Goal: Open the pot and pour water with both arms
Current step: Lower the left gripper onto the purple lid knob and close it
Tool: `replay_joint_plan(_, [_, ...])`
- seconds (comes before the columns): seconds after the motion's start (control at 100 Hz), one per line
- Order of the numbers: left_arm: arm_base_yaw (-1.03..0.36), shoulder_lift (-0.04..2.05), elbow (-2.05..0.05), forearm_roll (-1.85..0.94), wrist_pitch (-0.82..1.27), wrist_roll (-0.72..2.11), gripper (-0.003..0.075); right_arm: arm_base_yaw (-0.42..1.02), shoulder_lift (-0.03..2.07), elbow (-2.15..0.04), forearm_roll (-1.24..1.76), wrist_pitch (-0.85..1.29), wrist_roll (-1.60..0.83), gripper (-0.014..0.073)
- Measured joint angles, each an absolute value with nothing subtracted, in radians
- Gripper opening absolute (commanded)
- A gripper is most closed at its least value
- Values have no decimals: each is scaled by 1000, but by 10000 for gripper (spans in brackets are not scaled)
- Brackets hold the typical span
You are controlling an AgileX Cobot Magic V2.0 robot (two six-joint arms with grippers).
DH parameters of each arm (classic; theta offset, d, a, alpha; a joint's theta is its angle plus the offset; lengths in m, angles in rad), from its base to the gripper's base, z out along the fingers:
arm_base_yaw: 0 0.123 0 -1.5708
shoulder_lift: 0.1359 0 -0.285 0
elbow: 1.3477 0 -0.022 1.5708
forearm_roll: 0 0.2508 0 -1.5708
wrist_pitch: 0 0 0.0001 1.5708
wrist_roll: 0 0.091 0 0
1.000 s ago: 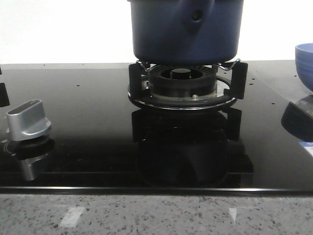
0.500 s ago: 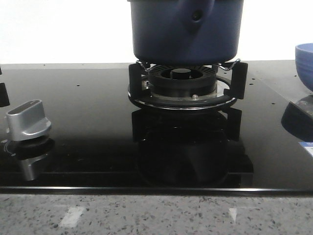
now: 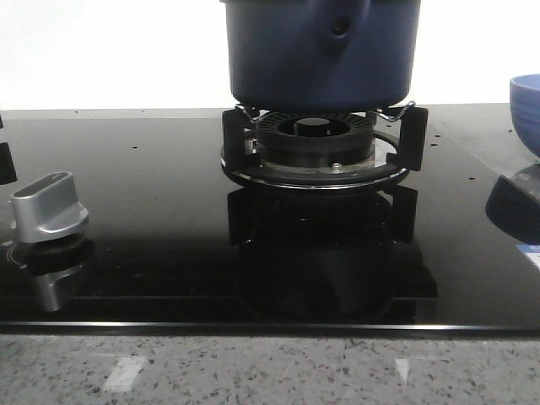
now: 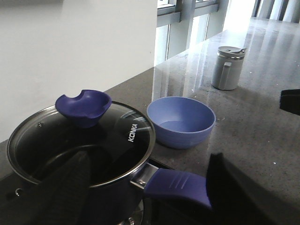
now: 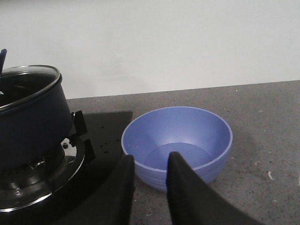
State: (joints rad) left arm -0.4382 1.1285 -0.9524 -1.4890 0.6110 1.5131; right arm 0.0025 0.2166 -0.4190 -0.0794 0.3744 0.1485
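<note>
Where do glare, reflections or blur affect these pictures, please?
Front view: white blown-out background; glossy black cooktop mirrors the burner. Left wrist view: window glare streaks the grey stone counter; near fingers blurred. Right wrist view: even, soft light on the light-blue bowl.

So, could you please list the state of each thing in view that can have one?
pot: on the burner, lid on
glass lid: closed on the pot, not gripped
light blue bowl: upright, looks empty
grey canister: upright, lid shut
stove knob: setting unclear
left tool: open
right tool: narrow gap, holding nothing
</note>
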Motion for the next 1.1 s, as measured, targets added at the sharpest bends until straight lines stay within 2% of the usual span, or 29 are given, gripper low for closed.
replay_joint_plan(0.7, [-438, 1452, -1162, -1540, 606, 1587, 463, 3, 217, -419, -78, 408, 149, 153])
replay_joint_plan(1.1, [-458, 1496, -1183, -1667, 599, 1707, 463, 3, 217, -419, -78, 408, 149, 153])
